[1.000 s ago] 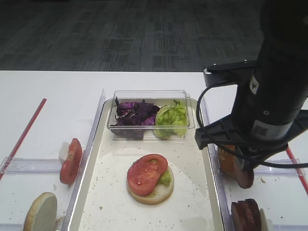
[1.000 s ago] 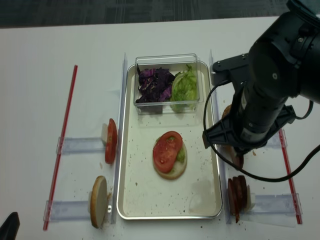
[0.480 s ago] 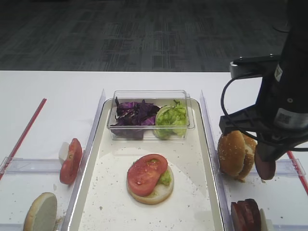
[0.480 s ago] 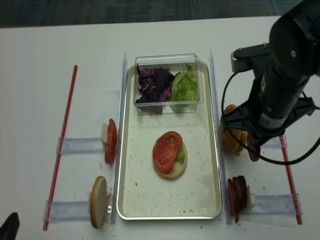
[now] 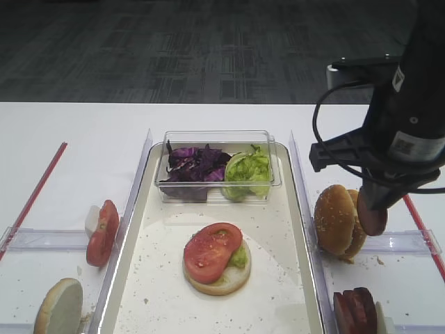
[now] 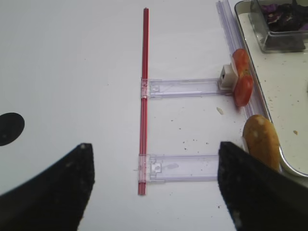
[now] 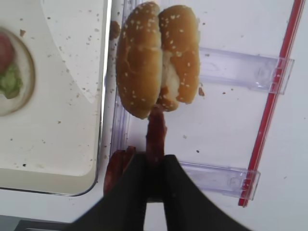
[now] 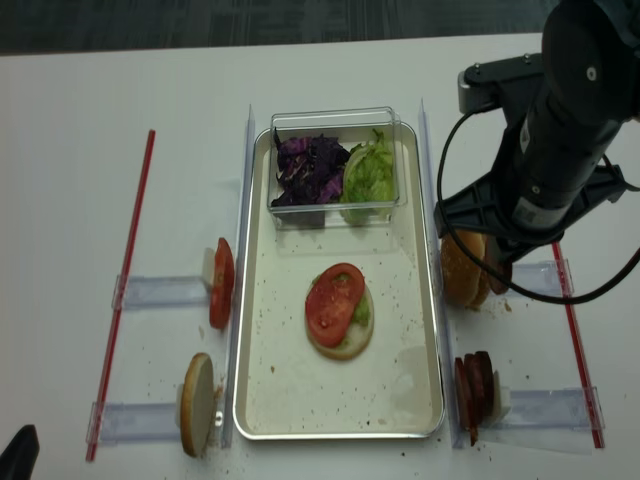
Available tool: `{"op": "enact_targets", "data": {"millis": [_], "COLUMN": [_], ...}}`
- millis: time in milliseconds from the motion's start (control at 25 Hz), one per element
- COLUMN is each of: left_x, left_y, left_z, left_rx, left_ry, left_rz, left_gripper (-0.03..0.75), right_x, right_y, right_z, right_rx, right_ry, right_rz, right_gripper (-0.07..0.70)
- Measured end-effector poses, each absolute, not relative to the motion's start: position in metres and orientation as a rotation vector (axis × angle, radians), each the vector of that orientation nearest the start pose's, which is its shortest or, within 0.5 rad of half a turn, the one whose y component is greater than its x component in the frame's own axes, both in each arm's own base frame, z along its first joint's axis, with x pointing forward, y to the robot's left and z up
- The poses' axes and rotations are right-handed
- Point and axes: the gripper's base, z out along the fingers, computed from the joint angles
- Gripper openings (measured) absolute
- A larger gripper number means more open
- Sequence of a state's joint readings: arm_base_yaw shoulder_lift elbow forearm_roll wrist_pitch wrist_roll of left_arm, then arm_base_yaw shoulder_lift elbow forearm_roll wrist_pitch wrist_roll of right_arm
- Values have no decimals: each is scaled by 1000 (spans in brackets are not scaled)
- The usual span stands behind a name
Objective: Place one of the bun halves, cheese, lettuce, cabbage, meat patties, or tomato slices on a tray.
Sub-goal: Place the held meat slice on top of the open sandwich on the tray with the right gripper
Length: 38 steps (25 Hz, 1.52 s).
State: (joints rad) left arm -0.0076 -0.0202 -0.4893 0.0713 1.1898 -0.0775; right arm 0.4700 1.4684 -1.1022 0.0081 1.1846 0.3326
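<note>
Compared with a second ago, the right gripper (image 7: 155,166) has been raised and drawn back from the tray's right edge, so the sesame bun halves (image 5: 338,220), formerly hidden behind the arm, are now uncovered. One of the meat patties (image 5: 372,213) is pinched edgewise between the closed fingers and hangs in the air beside the buns, right of the tray (image 5: 304,229).

Nearest the viewer, a bun half (image 5: 58,305) stands left of the tray, and more patties (image 5: 356,311) stand at the right. On the tray floor lies a bun base topped with lettuce and a tomato slice (image 5: 211,251), with bare floor around it. Further back, a clear box (image 5: 217,137) holds cabbage (image 5: 195,163) and lettuce (image 5: 247,172). Two tomato slices (image 5: 102,232) stand left of the rim.

The left gripper is seen only as dark blurred shapes; its fingers are apart, with nothing between them.
</note>
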Motion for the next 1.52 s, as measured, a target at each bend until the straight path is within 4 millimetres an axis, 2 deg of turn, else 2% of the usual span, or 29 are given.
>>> {"op": "enact_targets", "data": {"millis": [200,280,520,680,800,960,1240,1520], "left_x": [-13,-13,-13,-13,-13,-13,-13,-13], "left_y": [6,6,6,6,6,6,6,6], "left_z": [264,264,264,264,264,264,264,264], "left_rx": [-85,-85,-85,-85,-85,-85,-85,-85], "left_ry": [2160,2160,2160,2160,2160,2160,2160,2160], "left_rz": [38,38,38,37,37,37,37,37], "left_gripper": [493,493,493,493,493,493,493,493], "right_x": [238,239,239,238,238,239,254,270], "right_y": [126,133,161,173,178,179,187,201], "right_z": [271,272,283,291,295,294,265,233], "right_rx": [-220,-248,-331,-372,-392,-401,-404,-391], "right_ry": [3031,3007,2868,2776,2731,2720,2798,2814], "right_rz": [145,257,734,952,1036,1052,1038,1133], "right_gripper": [119,119,119,119,119,119,119,119]}}
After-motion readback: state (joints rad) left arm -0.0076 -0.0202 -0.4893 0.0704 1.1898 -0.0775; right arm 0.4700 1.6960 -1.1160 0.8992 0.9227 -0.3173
